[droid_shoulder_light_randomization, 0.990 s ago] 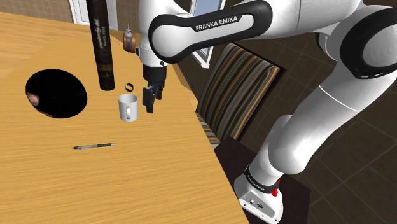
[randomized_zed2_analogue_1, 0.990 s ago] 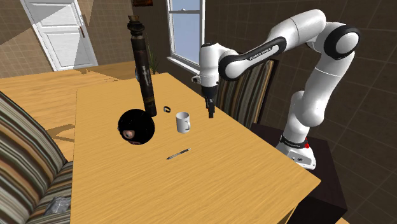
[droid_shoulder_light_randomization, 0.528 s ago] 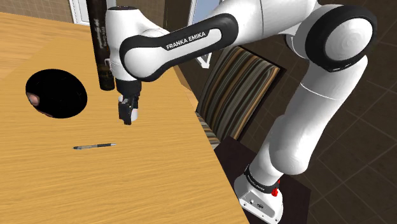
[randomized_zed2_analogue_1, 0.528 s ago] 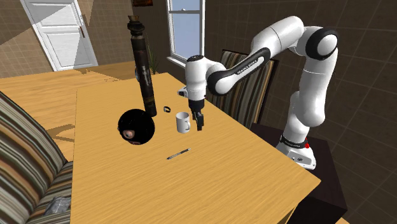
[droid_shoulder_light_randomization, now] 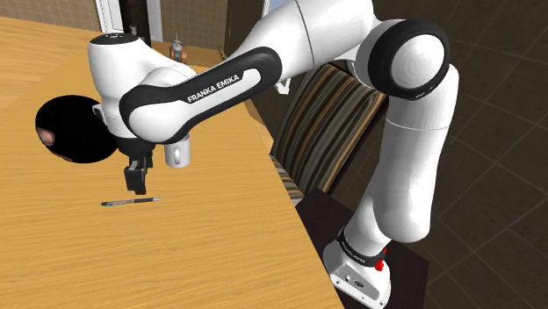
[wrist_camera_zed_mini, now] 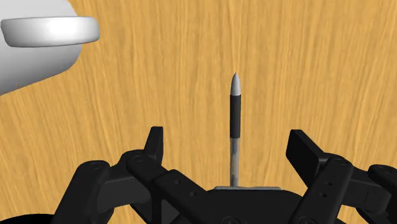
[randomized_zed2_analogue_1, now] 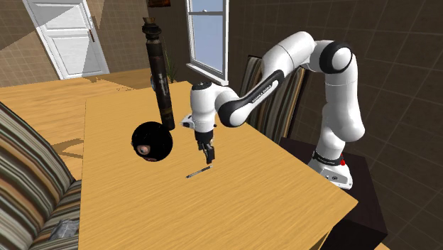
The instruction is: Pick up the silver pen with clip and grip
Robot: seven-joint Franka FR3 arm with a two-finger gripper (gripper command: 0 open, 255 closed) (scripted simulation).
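Wooden table (droid_shoulder_light_randomization: 176, 255): pen (droid_shoulder_light_randomization: 130, 202) flat below spread end effector (droid_shoulder_light_randomization: 136, 182); mug (droid_shoulder_light_randomization: 178, 155) nearby.

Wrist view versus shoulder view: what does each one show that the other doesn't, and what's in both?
Wrist view: the pen close up, with its silver tip and dark grip band, its shaft running between the open fingers, which do not touch it. Shoulder view: the white arm, a black round object on the table and a striped chair past its edge. Both: the pen, the white mug and the wooden table.
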